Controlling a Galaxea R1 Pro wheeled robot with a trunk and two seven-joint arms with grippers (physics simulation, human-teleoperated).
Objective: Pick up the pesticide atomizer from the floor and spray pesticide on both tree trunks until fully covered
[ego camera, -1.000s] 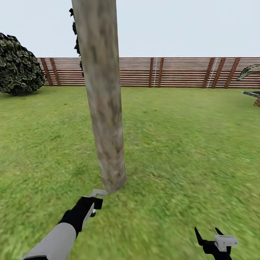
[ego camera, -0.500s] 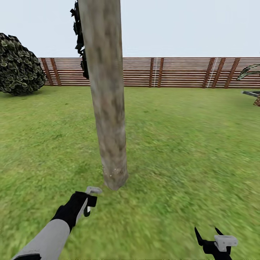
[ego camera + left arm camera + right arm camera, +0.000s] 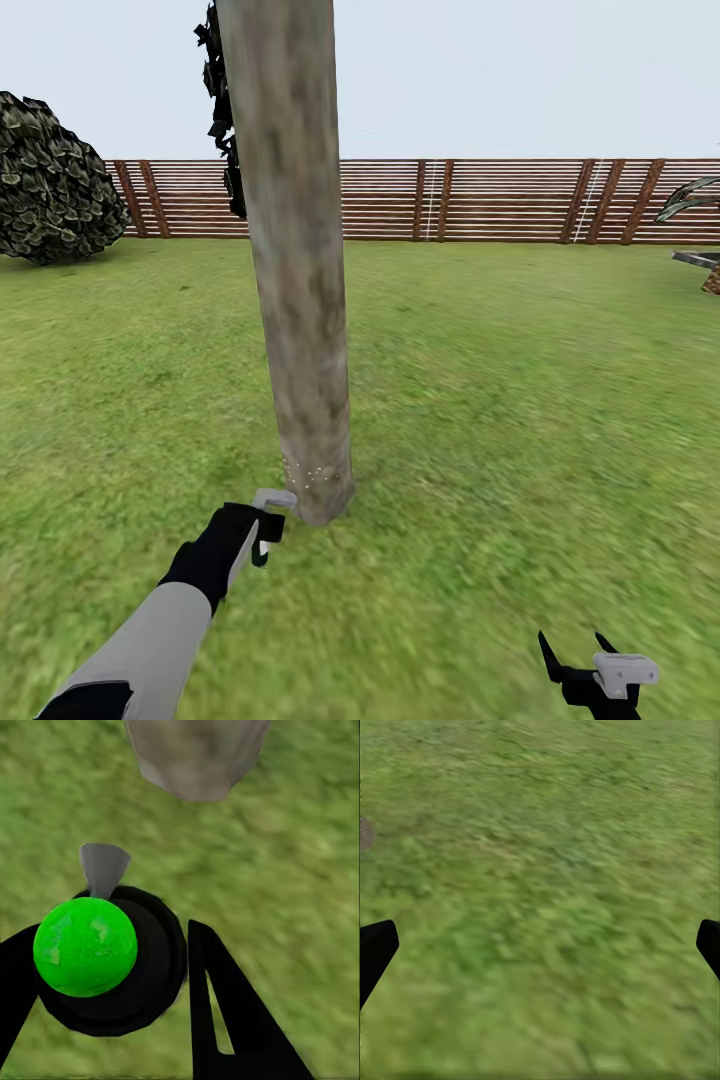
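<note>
Standing trunk: one tree trunk [image 3: 297, 300] rose from the lawn [image 3: 500, 400] at the middle-left of the head view, with small pale specks near its base.
Left gripper: the left gripper [image 3: 262, 520] reached low toward the foot of the trunk, just beside it; the head view showed its grey bracket but not what it held.
Sprayer: the left wrist view showed what the head view hid, one sprayer [image 3: 101, 956] with a bright green round top on a black body, clamped between the two black fingers [image 3: 225, 1012], its grey nozzle aimed at the trunk base [image 3: 196, 757] across a strip of grass.
Right gripper: the right gripper [image 3: 580, 655] hung low at the right, well apart from the trunk; the right wrist view showed its two fingertips [image 3: 375, 952] spread wide at the frame edges, holding nothing, over blurred grass [image 3: 540, 892].
Fence: one brown slatted fence [image 3: 480, 200] ran across the far edge of the lawn, seen in the head view.
Bush: one round dark bush [image 3: 50, 180] stood at the far left by the fence.
Foliage: one dark jagged clump [image 3: 225, 110] showed behind the trunk.
Striped plant: one plant [image 3: 690, 195] at the far right edge, partly cut off.
</note>
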